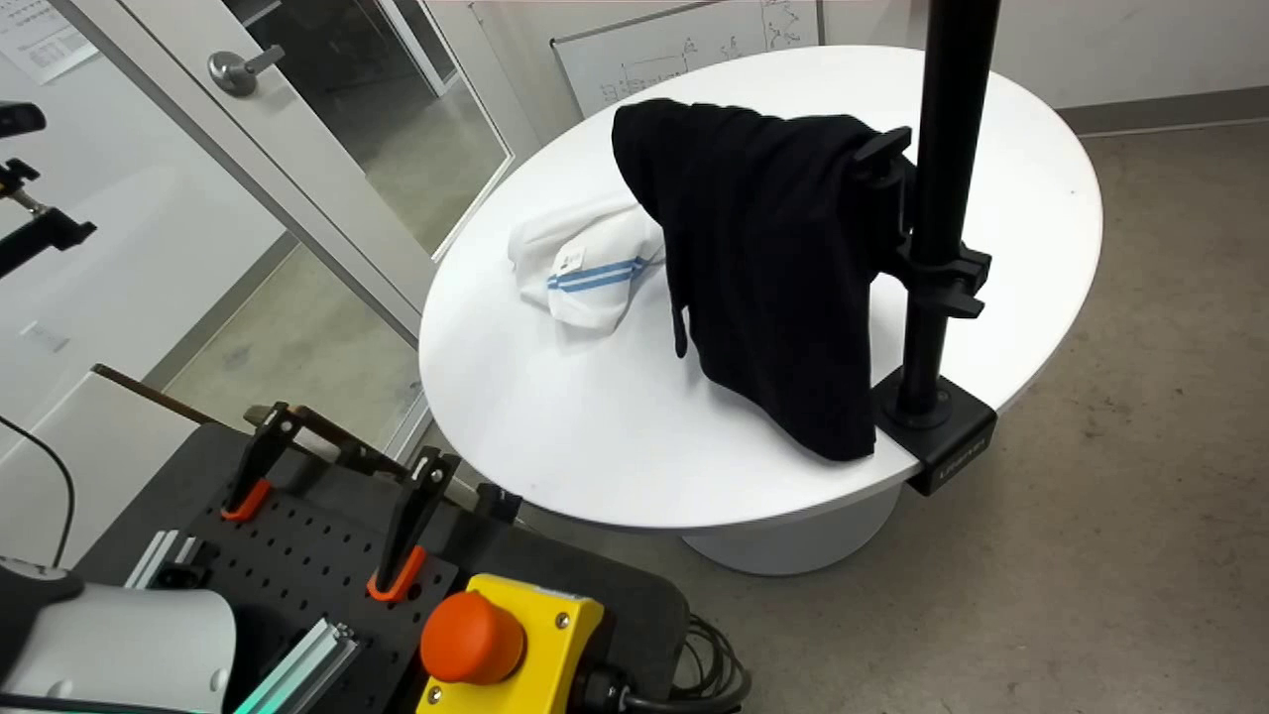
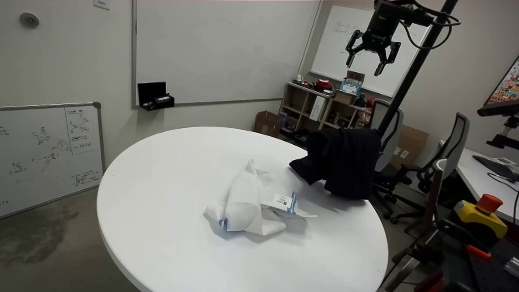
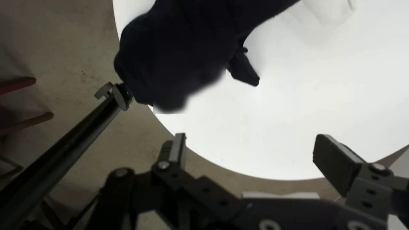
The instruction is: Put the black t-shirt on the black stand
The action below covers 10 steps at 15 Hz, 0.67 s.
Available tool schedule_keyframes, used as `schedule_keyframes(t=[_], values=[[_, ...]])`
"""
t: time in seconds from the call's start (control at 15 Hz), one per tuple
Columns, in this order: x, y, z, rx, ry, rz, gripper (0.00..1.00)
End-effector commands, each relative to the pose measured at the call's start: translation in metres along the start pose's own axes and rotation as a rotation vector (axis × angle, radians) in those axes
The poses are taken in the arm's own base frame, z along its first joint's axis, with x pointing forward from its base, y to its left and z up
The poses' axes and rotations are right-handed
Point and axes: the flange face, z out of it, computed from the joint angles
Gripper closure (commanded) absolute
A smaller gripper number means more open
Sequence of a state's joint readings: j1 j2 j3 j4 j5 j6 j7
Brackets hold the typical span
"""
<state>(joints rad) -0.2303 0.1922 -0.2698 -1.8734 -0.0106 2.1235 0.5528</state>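
T-shirt (image 1: 763, 278) hung at the stand (image 1: 954, 99); tool (image 2: 364, 68) spread wide

Left to right in the wrist view, the stand slants in from the lower left corner, the T-shirt spreads across the upper middle, and the tool's two fingers (image 3: 332, 163) sit far apart, with bench (image 3: 271, 134) top and its curved edge showing through the gap. In an exterior view the tool hangs high, fingers pointing down, well apart from the T-shirt.

Counted left to right in an exterior view: two orange-tipped clamps (image 1: 409, 521), one button box (image 1: 550, 635), one white cloth (image 1: 590, 263) with blue stripes, one T-shirt, one stand.

As for room, again left to right: in an exterior view a broad sweep of bench top runs from the left edge to the crumpled cloth. The cloth lies near the T-shirt. In both exterior views the T-shirt hangs on the left of the stand, up against it; what carries it underneath is covered. Its hem comes down near the edge, and I cannot tell whether it touches the bench. The stand's base (image 1: 947, 441) sits on the edge and juts past it. Rightmost, more bench top shows past the stand, then the edge, then floor (image 1: 1140, 476).
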Motion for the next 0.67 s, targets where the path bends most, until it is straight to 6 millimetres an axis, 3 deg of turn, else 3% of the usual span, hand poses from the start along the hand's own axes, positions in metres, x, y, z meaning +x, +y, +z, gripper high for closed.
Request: schedule_keyframes(t=[0.0,0.2,0.27,0.6], values=[[-0.035,0.008,-0.004,0.020,-0.165,-0.124,0.00],[-0.065,0.019,-0.005,0.002,-0.295,-0.237,0.00],[-0.043,0.009,0.002,-0.015,-0.234,-0.167,0.00],[-0.059,0.017,-0.002,-0.014,-0.276,-0.216,0.00]])
